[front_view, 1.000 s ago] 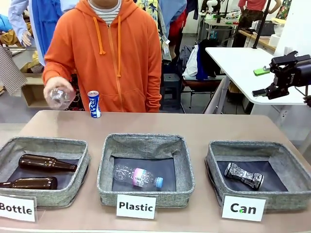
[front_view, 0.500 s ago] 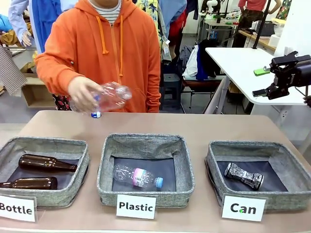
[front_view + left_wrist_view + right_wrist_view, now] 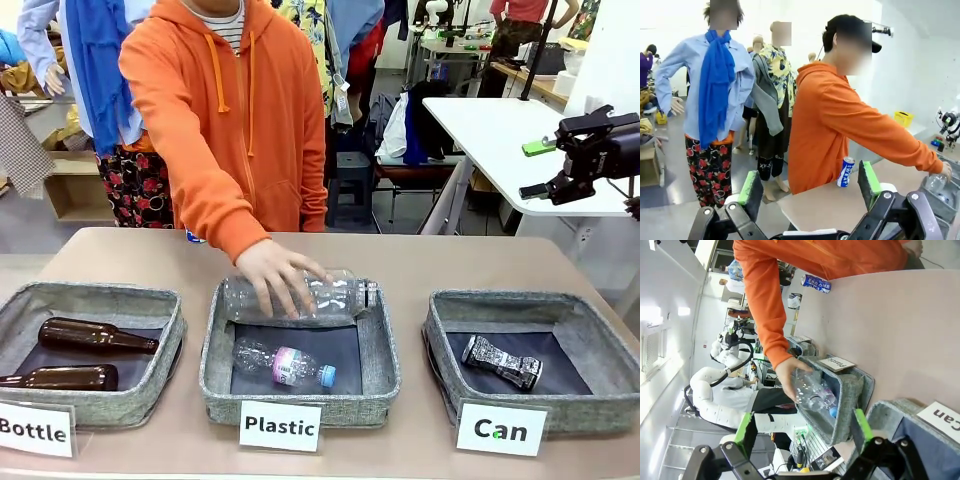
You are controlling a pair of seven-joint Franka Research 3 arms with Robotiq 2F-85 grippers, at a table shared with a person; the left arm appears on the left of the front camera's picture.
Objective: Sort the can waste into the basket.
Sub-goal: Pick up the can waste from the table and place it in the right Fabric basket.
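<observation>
A crushed black-and-white can lies in the grey basket behind the "Can" card. The blue-and-white can stands upright near the table's far edge; in the front view the blue can is mostly hidden behind the person's sleeve. My right gripper hangs open, high off the table's right side, far from both cans. In its wrist view the right gripper holds nothing, with the blue can far off. My left gripper is open and empty.
The person's hand holds a clear plastic bottle over the middle "Plastic" basket, which holds another clear bottle. Two brown bottles lie in the left "Bottle" basket. A white table stands behind on the right.
The person has swung the clear bottle from the far left edge down to the Plastic basket. The arm now covers most of the blue can. My left gripper has moved; the right has not.
</observation>
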